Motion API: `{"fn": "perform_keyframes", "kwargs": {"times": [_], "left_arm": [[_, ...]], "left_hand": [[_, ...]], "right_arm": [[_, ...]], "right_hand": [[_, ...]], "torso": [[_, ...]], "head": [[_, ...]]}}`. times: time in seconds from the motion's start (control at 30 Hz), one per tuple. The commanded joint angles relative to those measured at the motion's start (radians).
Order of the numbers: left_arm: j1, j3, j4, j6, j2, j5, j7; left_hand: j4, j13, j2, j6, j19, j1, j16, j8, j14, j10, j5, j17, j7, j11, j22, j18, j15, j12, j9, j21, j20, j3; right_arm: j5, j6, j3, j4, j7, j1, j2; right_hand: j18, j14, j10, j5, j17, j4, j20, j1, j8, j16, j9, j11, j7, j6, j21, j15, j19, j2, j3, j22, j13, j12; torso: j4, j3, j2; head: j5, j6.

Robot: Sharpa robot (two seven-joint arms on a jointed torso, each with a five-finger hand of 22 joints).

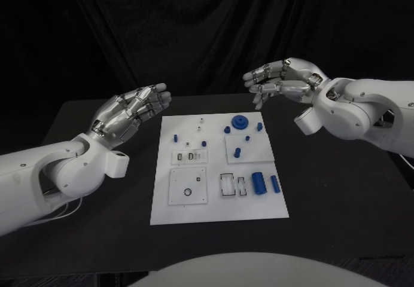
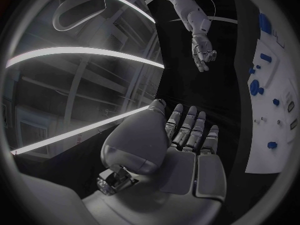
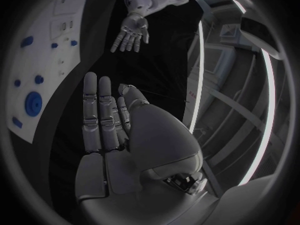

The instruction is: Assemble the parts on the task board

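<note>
Both hands hover empty (fingers apart): left hand (image 1: 129, 110) beside the task board (image 1: 218, 210), right hand (image 1: 280, 79) beyond its far corner.

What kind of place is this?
Probably a robotics lab test bench: a white task board with small blue parts on a black table, black backdrop behind, both robot hands empty.

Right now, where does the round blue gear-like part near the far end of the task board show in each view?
Head view: the blue gear sits at the board's far end, nearer the right hand.
Left wrist view: the blue gear lies on the task board beyond the left hand.
Right wrist view: the blue gear is the biggest blue disc on the board.
Shared landmark: the white task board.
</note>
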Motion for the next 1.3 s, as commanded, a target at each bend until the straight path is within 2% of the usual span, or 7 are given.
{"fn": "perform_keyframes", "kwargs": {"times": [0.03,0.1,0.3,0.5,0.77,0.9,1.3], "left_arm": [[0.011,0.0,0.031,-0.044,-0.021,-0.004,0.286],[0.017,0.001,0.049,-0.048,-0.033,0.007,0.289],[0.025,0.001,0.072,-0.046,-0.044,0.033,0.294],[0.026,0.001,0.074,-0.042,-0.043,0.039,0.297],[0.026,0.0,0.079,-0.037,-0.049,0.053,0.29],[0.026,-0.001,0.081,-0.036,-0.051,0.061,0.288],[0.026,-0.005,0.067,-0.025,-0.04,0.076,0.284]], "left_hand": [[0.005,0.001,-0.002,0.018,0.009,0.004,0.013,0.007,0.015,0.016,0.011,0.002,-0.001,-0.001,0.002,-0.018,-0.002,0.017,0.001,0.005,0.0,0.005],[0.005,0.001,-0.002,0.022,0.009,0.004,0.015,0.008,0.016,0.017,0.012,0.003,-0.001,-0.001,0.002,-0.017,-0.003,0.018,0.002,0.005,0.0,0.005],[0.009,0.0,0.001,0.027,0.008,0.004,0.02,0.009,0.018,0.018,0.016,0.003,0.002,0.002,0.002,-0.018,-0.001,0.021,0.001,0.004,0.0,0.009],[0.009,-0.001,0.003,0.026,0.006,0.005,0.021,0.008,0.017,0.018,0.018,0.003,0.003,0.003,0.001,-0.019,0.0,0.021,0.001,0.004,0.0,0.011],[0.009,-0.001,0.005,0.024,0.007,0.008,0.026,0.006,0.019,0.016,0.022,0.003,0.005,0.004,0.002,-0.02,0.002,0.022,0.0,0.004,0.001,0.016],[0.009,-0.002,0.005,0.024,0.007,0.009,0.028,0.006,0.019,0.013,0.024,0.003,0.007,0.006,0.001,-0.022,0.004,0.02,-0.001,0.004,0.002,0.019],[0.005,-0.003,0.006,0.024,0.007,0.018,0.036,0.003,0.019,0.007,0.032,0.004,0.01,0.011,0.001,-0.027,0.01,0.02,-0.002,0.003,0.002,0.033]], "right_arm": [[-0.37,-0.168,0.002,0.012,-0.133,0.017,0.002],[-0.515,-0.203,0.002,0.022,-0.184,0.027,0.001],[-0.919,-0.216,0.002,0.046,-0.339,0.039,0.011],[-1.195,-0.146,0.002,0.064,-0.466,0.041,0.025],[-1.373,-0.101,0.002,0.09,-0.547,0.04,0.025],[-1.4,-0.08,0.001,0.103,-0.561,0.037,0.018],[-1.418,-0.114,0.001,0.102,-0.541,0.009,0.016]], "right_hand": [[0.009,0.084,0.05,-0.105,0.063,0.022,-0.013,-0.015,-0.009,0.129,-0.002,-0.016,-0.002,0.023,0.113,-0.017,0.05,-0.014,0.011,0.073,-0.001,-0.029],[-0.015,0.117,0.097,-0.162,0.135,0.048,-0.015,-0.02,-0.033,0.267,-0.002,-0.021,-0.006,0.047,0.298,-0.022,0.142,-0.037,0.043,0.287,-0.001,-0.072],[-0.046,0.166,0.168,-0.202,0.293,0.109,-0.009,-0.031,-0.083,0.416,0.002,-0.025,-0.013,0.111,0.477,-0.019,0.219,-0.101,0.109,0.542,0.001,-0.14],[-0.056,0.205,0.162,-0.229,0.376,0.115,-0.025,-0.026,-0.117,0.464,0.0,-0.03,-0.053,0.101,0.528,-0.039,0.255,-0.139,0.137,0.622,0.001,-0.184],[-0.063,0.229,0.164,-0.257,0.395,0.136,-0.045,-0.058,-0.145,0.467,0.005,-0.042,-0.085,0.1,0.549,-0.06,0.277,-0.178,0.153,0.664,0.005,-0.211],[-0.065,0.243,0.171,-0.267,0.398,0.149,-0.05,-0.073,-0.143,0.463,0.01,-0.044,-0.081,0.123,0.554,-0.063,0.288,-0.193,0.161,0.676,0.005,-0.218],[-0.071,0.266,0.202,-0.253,0.44,0.152,-0.051,-0.07,-0.145,0.475,0.016,-0.047,-0.078,0.148,0.568,-0.063,0.307,-0.202,0.184,0.708,0.008,-0.217]], "torso": [[0.0244,-0.0121,0.045],[0.0274,-0.0155,0.059],[0.0437,-0.0282,0.109],[0.0537,-0.037,0.141],[0.0624,-0.0392,0.151],[0.0592,-0.0432,0.16],[0.0609,-0.0473,0.156]], "head": [[-0.025,0.029],[-0.029,0.041],[-0.051,0.113],[-0.059,0.154],[-0.053,0.162],[-0.044,0.167],[-0.037,0.152]]}}
